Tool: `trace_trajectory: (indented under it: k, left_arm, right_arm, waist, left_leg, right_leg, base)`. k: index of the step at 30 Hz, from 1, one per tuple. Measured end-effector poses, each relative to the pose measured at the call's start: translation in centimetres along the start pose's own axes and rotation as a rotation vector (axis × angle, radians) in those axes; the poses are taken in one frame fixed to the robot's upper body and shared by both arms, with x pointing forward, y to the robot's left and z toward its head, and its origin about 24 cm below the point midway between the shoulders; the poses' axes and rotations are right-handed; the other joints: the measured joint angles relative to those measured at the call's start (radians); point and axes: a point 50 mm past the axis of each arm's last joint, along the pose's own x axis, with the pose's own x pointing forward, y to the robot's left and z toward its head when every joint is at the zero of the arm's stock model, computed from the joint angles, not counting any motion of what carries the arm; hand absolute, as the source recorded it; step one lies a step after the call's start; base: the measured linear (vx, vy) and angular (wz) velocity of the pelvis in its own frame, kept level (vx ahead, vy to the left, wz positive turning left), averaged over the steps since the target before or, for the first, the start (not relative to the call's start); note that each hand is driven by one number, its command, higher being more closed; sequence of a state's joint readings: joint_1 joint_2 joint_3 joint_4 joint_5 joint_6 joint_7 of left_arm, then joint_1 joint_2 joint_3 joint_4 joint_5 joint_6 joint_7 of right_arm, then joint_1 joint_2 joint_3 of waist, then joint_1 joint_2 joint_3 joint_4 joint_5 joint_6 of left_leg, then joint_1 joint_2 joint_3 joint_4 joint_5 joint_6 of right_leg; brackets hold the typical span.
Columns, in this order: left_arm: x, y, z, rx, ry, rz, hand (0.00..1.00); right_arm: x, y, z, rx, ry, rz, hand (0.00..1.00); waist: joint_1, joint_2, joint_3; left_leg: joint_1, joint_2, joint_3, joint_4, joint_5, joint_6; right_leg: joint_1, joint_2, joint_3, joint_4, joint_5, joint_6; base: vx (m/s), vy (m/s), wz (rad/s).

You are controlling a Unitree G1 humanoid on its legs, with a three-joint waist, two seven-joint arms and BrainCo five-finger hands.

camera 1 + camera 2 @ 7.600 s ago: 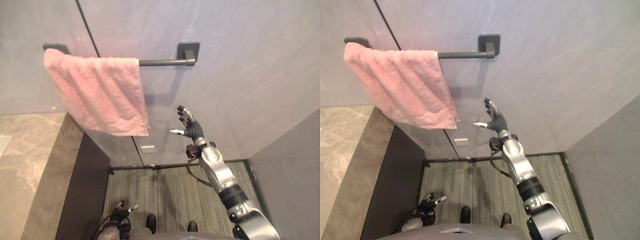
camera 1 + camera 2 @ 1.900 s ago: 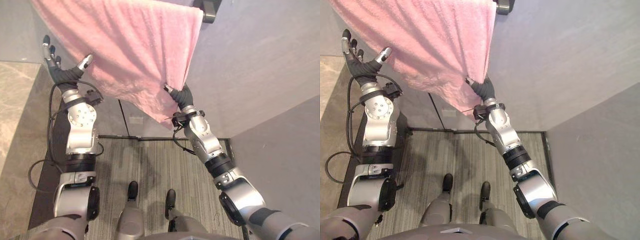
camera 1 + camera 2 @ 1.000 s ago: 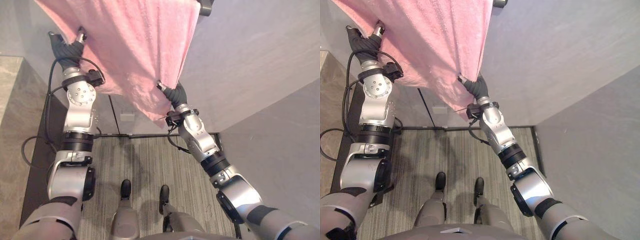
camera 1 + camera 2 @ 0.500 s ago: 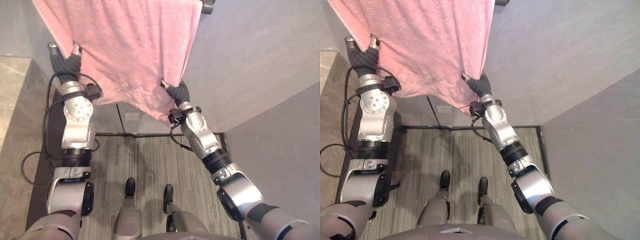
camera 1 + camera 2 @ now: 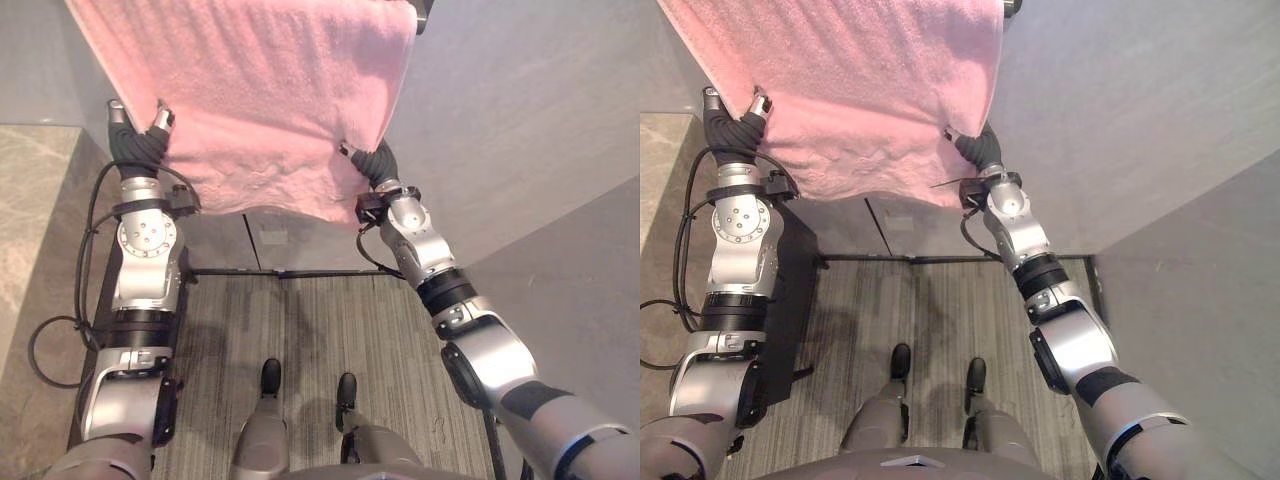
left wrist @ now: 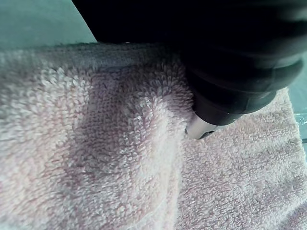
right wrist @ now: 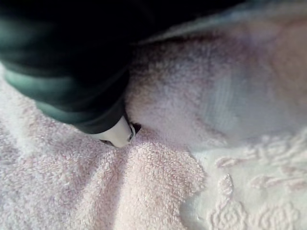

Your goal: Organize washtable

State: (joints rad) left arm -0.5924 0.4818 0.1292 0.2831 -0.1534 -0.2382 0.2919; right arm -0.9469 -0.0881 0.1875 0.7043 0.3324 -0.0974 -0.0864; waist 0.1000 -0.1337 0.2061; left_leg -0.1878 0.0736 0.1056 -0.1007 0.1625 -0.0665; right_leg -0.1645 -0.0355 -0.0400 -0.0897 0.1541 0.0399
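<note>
A stone counter runs along the far left. Beside it the left hand is raised, thumb and fingers closed in a pinch on the lower left edge of the pink towel. The towel hangs spread against the grey wall, its bottom hem held between both hands. The right hand pinches the lower right corner, cloth bunching at its fingertip. A dark rail bracket sits at the towel's upper right corner
</note>
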Motion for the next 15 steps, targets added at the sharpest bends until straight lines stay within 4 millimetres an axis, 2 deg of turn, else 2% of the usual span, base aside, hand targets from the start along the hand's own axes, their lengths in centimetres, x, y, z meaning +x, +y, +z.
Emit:
trace_trajectory:
  k: [4, 8, 9, 10, 15]
  left_arm:
    - [0.0, 0.1, -0.5, 0.007, 0.024, 0.001, 1.00]
    - [0.1, 0.0, -0.5, 0.008, 0.028, -0.007, 1.00]
    - [0.1, -0.1, -0.5, 0.008, 0.029, -0.007, 1.00]
    - [0.2, -0.1, -0.5, 0.008, 0.029, -0.007, 0.00]
    - [0.5, 0.2, -0.8, 0.009, 0.047, 0.010, 0.00]
  right_arm:
    - [0.7, -0.1, 0.3, -0.009, 0.025, -0.008, 1.00]
    - [0.9, -0.5, 0.6, 0.005, 0.020, -0.025, 1.00]
    - [1.0, -0.5, 0.5, 0.001, 0.030, -0.028, 0.00]
    - [1.1, -0.5, 0.6, 0.001, 0.032, -0.031, 0.00]
    - [1.1, -2.0, 0.2, 0.016, 0.058, -0.082, 0.00]
  waist:
    - [-0.001, 0.023, 0.001]
    - [-0.001, 0.027, 0.001]
    - [-0.002, 0.027, 0.001]
    - [-0.002, 0.027, 0.001]
    - [0.005, 0.028, 0.002]
  left_leg:
    - [0.001, 0.000, -0.001, -0.003, 0.000, 0.000]
    - [0.001, 0.000, -0.001, -0.003, 0.000, 0.000]
    - [0.001, 0.000, 0.000, -0.003, 0.000, 0.000]
    - [0.001, 0.000, 0.000, -0.003, 0.000, 0.000]
    - [0.001, -0.001, 0.000, -0.003, 0.000, 0.000]
  right_leg:
    - [0.002, 0.000, 0.000, 0.000, 0.000, 0.000]
    - [0.002, 0.000, 0.000, 0.000, 0.000, 0.000]
    - [0.002, 0.000, 0.000, 0.000, 0.000, 0.000]
    - [0.001, 0.000, 0.000, 0.000, 0.000, 0.000]
    - [0.001, 0.000, 0.000, 0.000, 0.000, 0.000]
  base:
    - [0.00, 0.000, 0.00]
    - [0.00, 0.000, 0.00]
    - [0.00, 0.000, 0.00]
    - [0.00, 0.000, 0.00]
    - [0.00, 0.000, 0.00]
